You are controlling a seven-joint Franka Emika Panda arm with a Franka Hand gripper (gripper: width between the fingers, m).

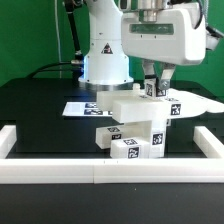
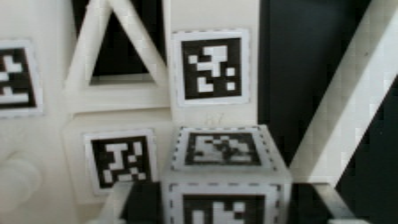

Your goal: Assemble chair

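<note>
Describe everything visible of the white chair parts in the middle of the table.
The chair parts are white, blocky, plastic-looking pieces bearing black-and-white square tags, clustered on the black table: a broad slab on top, small cubes in front. The gripper hangs at their top; it grips a small tagged cube.

The chair parts (image 1: 120, 104) were white plastic, smooth, with a dull, matt face and crisp moulded edges. Their tags (image 2: 212, 65) looked like printed paper stickers, flat black on white, without shine. The table (image 1: 40, 105) was black and matt. The border rails (image 1: 100, 176) were white and smooth, plastic by their look. My arm's shell (image 1: 105, 55) was glossy white plastic. The marker board (image 1: 80, 107) looked thin, white and matt.
</note>
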